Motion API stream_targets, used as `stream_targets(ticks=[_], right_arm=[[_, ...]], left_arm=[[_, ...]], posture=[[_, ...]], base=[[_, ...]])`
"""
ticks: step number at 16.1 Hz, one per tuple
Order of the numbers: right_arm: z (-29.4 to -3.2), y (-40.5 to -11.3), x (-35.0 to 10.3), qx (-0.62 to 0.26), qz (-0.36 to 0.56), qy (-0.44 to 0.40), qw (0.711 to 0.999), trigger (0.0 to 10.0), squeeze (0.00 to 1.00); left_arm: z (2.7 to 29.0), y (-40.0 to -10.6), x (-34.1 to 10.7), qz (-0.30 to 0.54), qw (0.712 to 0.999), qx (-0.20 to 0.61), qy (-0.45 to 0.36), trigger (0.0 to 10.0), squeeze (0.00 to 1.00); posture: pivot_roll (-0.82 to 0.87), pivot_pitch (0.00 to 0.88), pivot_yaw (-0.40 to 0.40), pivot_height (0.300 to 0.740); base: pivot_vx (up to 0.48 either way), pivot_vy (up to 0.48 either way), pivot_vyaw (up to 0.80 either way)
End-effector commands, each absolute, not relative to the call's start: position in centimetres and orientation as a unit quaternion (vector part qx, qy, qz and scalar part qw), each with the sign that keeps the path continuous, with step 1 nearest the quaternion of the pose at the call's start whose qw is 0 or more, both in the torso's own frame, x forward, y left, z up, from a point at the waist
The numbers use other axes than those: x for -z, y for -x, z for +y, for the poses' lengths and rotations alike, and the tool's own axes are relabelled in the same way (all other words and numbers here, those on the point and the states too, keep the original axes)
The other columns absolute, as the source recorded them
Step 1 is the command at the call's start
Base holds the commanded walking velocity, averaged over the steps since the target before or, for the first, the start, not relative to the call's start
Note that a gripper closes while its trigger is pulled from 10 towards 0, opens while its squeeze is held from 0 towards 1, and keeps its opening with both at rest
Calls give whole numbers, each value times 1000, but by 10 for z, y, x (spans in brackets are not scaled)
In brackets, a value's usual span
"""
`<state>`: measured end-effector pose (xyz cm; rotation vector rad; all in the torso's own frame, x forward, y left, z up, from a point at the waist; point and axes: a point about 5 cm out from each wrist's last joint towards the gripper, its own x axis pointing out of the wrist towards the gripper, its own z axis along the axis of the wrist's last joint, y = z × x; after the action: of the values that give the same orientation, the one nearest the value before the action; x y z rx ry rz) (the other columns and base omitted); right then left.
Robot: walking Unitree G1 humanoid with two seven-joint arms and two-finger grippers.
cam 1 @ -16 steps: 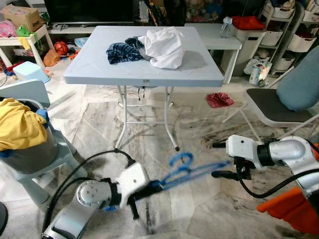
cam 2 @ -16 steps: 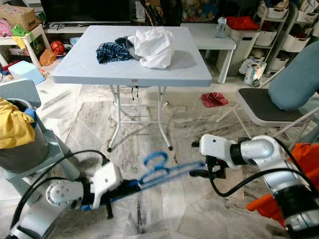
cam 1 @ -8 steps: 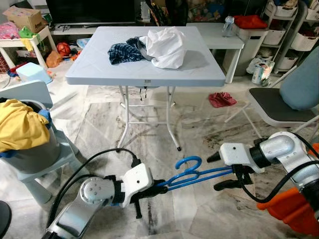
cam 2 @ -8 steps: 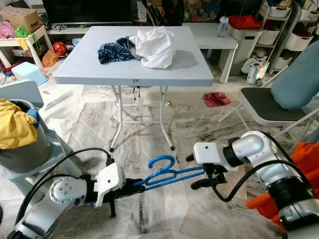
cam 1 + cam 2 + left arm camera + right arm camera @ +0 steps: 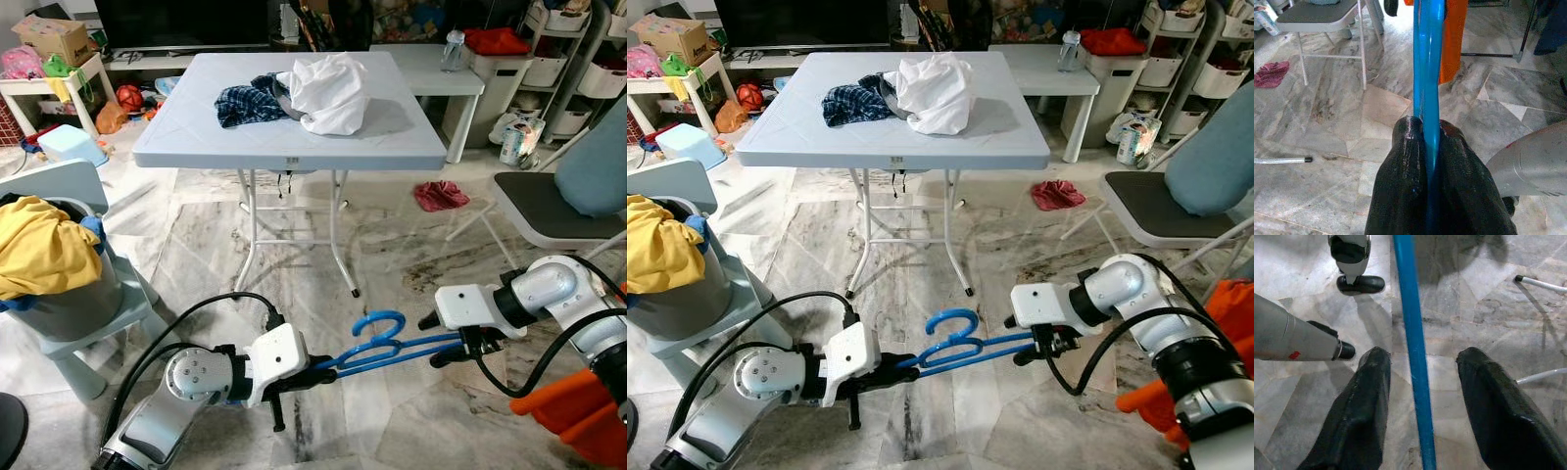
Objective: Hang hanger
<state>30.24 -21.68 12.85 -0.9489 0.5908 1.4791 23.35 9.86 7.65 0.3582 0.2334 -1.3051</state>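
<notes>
The left end effector (image 5: 315,370) is clamped tight on one end of a blue hanger (image 5: 387,351), the two black fingers (image 5: 1403,186) pressed against either side of the plastic bar in the left wrist view. From that grip the hanger stretches out level above the marble floor (image 5: 196,245), its hook curling upward about midway along, and its far end reaches the right end effector (image 5: 443,343). There the fingers (image 5: 1359,406) stand wide apart, with the blue bar running through the gap between them and touching neither pad in the right wrist view. So the hanger is carried by the left end effector alone, with the right one straddling its other end.

Well beyond both end effectors stands a pale folding desk (image 5: 196,137), bearing a white garment (image 5: 328,88) heaped just beside a dark plaid one (image 5: 245,101). Outward of the left end effector sits a grey bin (image 5: 59,308) on a small stool, stuffed with yellow cloth (image 5: 39,250). Outward of the right end effector is a chair (image 5: 549,211) with a dark seat, and a red rag (image 5: 441,194) lies on the floor near the desk's legs. Orange fabric (image 5: 573,416) hangs close by the right arm
</notes>
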Motion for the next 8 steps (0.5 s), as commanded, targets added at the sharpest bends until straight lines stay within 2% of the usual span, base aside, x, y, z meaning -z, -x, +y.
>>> stream_targets(ticks=[1, 8], right_arm=[[-216, -306, -132, -636, 252, 422, 595, 0, 0], [-226, -310, -126, -617, 270, 452, 585, 0, 0]], left_arm=[[98, -236, -79, 103, 770, 606, -174, 10000, 0], [95, -234, -80, 100, 768, 608, -175, 10000, 0]], posture=[[-124, 0, 12, 740], [-123, 0, 11, 740]], base=[[0, 0, 0], [0, 0, 0]])
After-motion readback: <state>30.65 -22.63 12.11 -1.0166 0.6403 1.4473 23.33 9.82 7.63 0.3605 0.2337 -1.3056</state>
